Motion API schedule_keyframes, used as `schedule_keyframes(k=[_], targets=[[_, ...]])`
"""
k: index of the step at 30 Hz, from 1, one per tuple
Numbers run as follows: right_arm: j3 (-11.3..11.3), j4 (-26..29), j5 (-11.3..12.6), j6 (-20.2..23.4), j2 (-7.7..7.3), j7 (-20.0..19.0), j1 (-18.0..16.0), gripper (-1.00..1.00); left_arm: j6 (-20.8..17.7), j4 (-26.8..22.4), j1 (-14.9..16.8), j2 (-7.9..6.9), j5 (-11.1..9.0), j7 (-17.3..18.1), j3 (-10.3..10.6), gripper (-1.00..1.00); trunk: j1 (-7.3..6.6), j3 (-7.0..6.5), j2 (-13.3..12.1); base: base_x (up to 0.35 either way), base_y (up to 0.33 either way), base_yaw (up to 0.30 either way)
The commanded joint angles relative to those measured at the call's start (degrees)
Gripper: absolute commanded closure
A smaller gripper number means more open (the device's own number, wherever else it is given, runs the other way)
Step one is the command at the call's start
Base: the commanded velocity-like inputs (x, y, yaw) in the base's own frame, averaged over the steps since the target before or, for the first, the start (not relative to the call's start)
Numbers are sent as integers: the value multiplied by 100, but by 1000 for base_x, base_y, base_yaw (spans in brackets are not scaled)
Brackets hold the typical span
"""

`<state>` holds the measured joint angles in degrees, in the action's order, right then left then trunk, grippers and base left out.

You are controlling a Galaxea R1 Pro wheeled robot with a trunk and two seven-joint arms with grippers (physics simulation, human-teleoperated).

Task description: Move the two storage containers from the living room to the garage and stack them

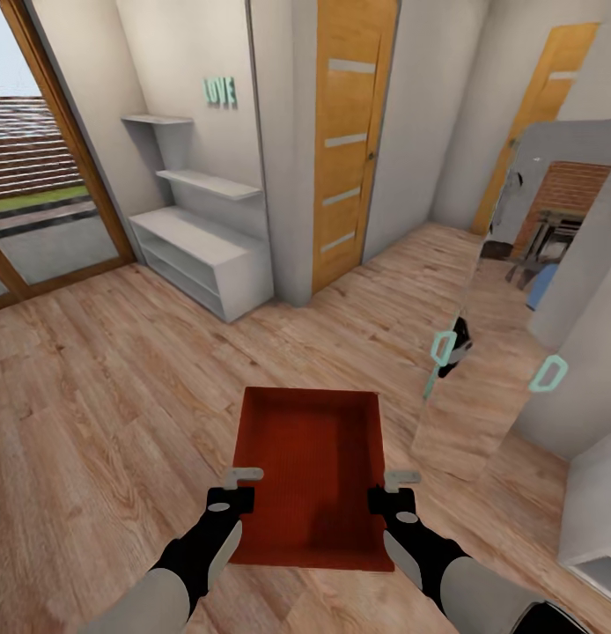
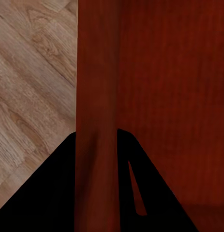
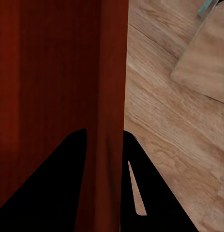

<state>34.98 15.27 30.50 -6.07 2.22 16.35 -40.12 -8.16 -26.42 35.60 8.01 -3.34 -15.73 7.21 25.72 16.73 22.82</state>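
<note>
An orange-red storage container (image 1: 310, 467) is held level above the light wood-plank floor (image 1: 103, 414) of the living room, right in front of me. My left gripper (image 1: 238, 480) is shut on its left wall, and my right gripper (image 1: 395, 482) is shut on its right wall. In the left wrist view the container's wall (image 2: 95, 96) runs between the dark fingers of the left gripper (image 2: 97, 159). The right wrist view shows the opposite wall (image 3: 112, 87) pinched the same way in the right gripper (image 3: 106, 159). The garage is out of view.
A white low shelf unit (image 1: 200, 255) stands against the wall at the left, beside wood-framed glass doors (image 1: 41, 176). An orange wooden door (image 1: 345, 141) is ahead and another (image 1: 543, 97) is farther right. A mirrored panel (image 1: 482, 352) with teal handles (image 1: 443, 348) juts in at the right.
</note>
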Motion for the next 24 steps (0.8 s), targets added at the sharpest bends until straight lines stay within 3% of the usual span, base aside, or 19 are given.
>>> schedule_keyframes(k=[1,24], targets=[[-96,11,-71,-43,-55,82,-13,100,-336,23,-1,-10,-149,-70,97,100,6,9,10,322,0,0],[-96,11,-72,-43,-55,79,-13,100,-336,23,-1,-10,-149,-70,97,100,6,-24,10,322,0,0]])
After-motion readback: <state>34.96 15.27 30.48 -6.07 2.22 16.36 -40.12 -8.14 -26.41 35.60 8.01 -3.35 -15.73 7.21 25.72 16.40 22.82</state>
